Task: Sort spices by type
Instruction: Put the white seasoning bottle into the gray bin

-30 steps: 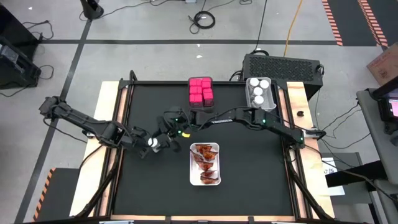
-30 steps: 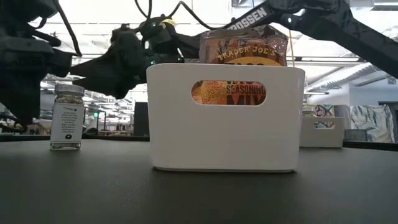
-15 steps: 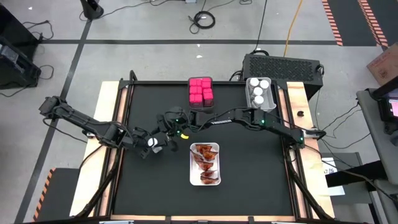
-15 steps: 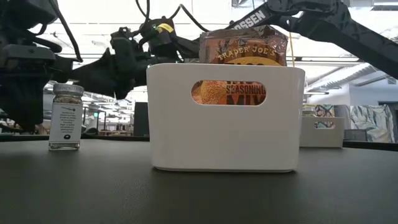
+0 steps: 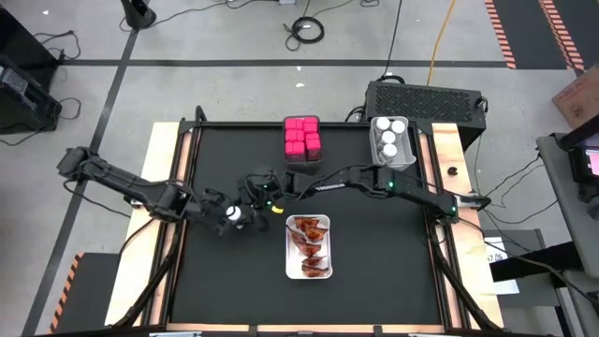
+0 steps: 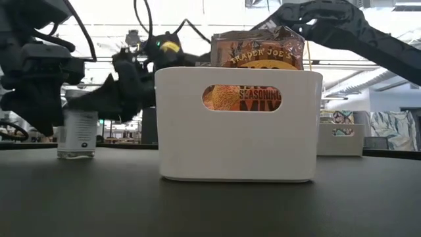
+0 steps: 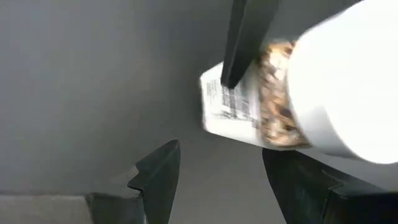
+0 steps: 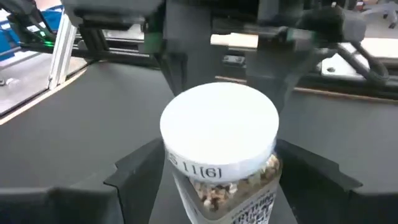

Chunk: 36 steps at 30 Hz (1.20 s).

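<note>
High view: black desk point(image 5: 225, 281), both dark arms meeting left of centre around one small clear jar with white cap point(image 5: 232, 213), upright on the desk. Left gripper point(image 5: 223, 213) comes in from the left edge, right gripper point(image 5: 251, 198) reaches across from the right; only the right has its fingers spread on either side of the jar. Right wrist view: jar point(image 8: 219, 155) stands between the right fingers point(image 8: 137, 171), gaps visible on both sides, not clamped. Left wrist view: jar point(image 7: 298, 93) sits just past the left fingers point(image 7: 158, 177), which are apart; one dark finger of the other arm lies against the jar label. Whether any finger presses the jar, cannot tell.

Bright pink cube boxes point(image 5: 301, 137) packed in a bin at upper centre. Four more white-capped jars point(image 5: 390, 139) in a grey bin point(image 5: 374, 150) at upper right. Crinkly red-orange packets point(image 5: 308, 245) in a white rectangular tray point(image 5: 290, 271) at lower centre.

Low view: white tray point(image 6: 237, 141) fills the centre with a packet point(image 6: 258, 49) sticking out; jar point(image 6: 77, 131) at left, on the desk, dark grippers around it.
</note>
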Available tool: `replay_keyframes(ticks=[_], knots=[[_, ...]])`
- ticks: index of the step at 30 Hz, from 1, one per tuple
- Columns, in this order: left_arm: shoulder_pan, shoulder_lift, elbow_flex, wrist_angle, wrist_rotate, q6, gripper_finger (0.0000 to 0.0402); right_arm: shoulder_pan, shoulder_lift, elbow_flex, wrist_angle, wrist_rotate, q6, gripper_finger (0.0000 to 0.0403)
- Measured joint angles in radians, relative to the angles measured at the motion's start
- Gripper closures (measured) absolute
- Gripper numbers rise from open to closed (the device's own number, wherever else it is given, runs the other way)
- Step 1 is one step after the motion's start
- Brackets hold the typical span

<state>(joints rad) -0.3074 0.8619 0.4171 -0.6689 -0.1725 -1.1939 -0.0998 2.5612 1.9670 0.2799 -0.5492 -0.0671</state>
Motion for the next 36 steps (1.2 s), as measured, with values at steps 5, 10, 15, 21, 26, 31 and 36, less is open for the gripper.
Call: replay_keyframes(ticks=[5, 10, 15, 21, 26, 31, 36], knots=[[0.020, 0.000, 0.000, -0.001, 0.007, 0.005, 0.0171, 0.002, 0.007, 0.000, 0.011, 0.000, 0.006, 0.0115], [0.020, 0.000, 0.000, -0.001, 0.027, 0.022, 0.0171, 0.001, 0.007, 0.000, 0.045, -0.001, 0.011, 0.0115], [0.020, 0.000, 0.000, -0.002, 0.096, 0.032, 0.0171, 0.002, 0.006, 0.000, 0.062, -0.002, 0.033, 0.0125], [0.019, 0.000, 0.000, -0.002, 0.142, 0.049, 0.0171, 0.002, 0.006, 0.000, 0.066, -0.001, 0.029, 0.0188], [0.019, 0.000, 0.000, -0.005, 0.141, 0.049, 0.0171, -0.006, -0.002, 0.000, 0.052, -0.001, 0.035, 0.0215], [0.019, 0.000, 0.000, -0.002, 0.132, 0.050, 0.0171, -0.034, -0.059, -0.001, -0.069, -0.002, 0.032, 0.0215], [0.019, 0.000, 0.000, 0.004, 0.108, 0.050, 0.0171, -0.103, -0.175, 0.000, -0.293, 0.000, -0.045, 0.0215]])
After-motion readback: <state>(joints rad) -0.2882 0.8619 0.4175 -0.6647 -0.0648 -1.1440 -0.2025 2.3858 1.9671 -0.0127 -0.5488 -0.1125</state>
